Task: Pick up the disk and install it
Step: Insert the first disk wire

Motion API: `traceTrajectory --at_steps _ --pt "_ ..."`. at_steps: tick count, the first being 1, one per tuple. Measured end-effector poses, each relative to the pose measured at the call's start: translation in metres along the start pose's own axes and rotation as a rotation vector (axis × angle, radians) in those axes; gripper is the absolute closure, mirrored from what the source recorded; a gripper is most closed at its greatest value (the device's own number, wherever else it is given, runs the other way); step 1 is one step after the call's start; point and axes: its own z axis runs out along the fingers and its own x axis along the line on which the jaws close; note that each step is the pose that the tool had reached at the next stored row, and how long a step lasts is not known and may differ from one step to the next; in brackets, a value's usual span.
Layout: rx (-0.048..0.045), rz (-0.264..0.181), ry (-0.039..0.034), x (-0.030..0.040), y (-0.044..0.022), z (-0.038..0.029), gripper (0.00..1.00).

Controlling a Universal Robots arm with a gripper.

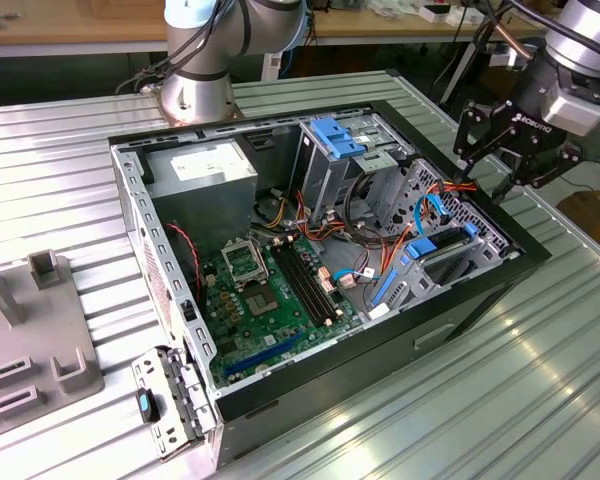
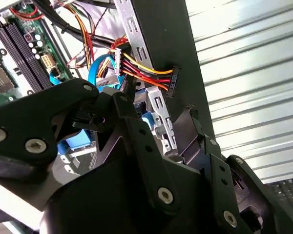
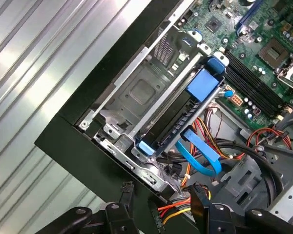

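Note:
The disk (image 1: 443, 254), a dark slab edged by blue carrier rails, lies in the metal drive bay at the open computer case's corner on the exterior view's right. In the first wrist view the disk (image 3: 175, 116) runs diagonally between two blue rail ends, with a flat blue cable beside it. My black gripper (image 1: 489, 176) hangs open above the case's edge, just beyond that bay, with nothing held. Its fingertips (image 3: 125, 194) straddle the case wall and a red-yellow-black power plug (image 3: 172, 210) in the first wrist view. In the second wrist view the gripper (image 2: 136, 117) stands open above that plug.
The case (image 1: 242, 398) lies open on a ribbed metal table (image 1: 500, 400). Inside are a green motherboard (image 1: 270, 290), a grey power supply (image 1: 202, 180), a tall drive cage with a blue bracket (image 1: 337, 137) and loose cables. The arm's base (image 1: 198, 95) stands behind; a grey fixture (image 1: 30, 350) sits left.

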Motion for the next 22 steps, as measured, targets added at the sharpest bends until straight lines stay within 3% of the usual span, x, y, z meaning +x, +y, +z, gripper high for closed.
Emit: traceTrajectory --at_steps 6,9,22 --pt "-0.0009 -0.109 -0.0007 0.0014 -0.0015 0.0018 0.42" --pt "-0.0014 -0.191 -0.0016 0.0025 -0.0028 0.0034 0.42" --pt "-0.0015 -0.208 -0.0018 0.0048 -0.0053 0.0040 0.42"
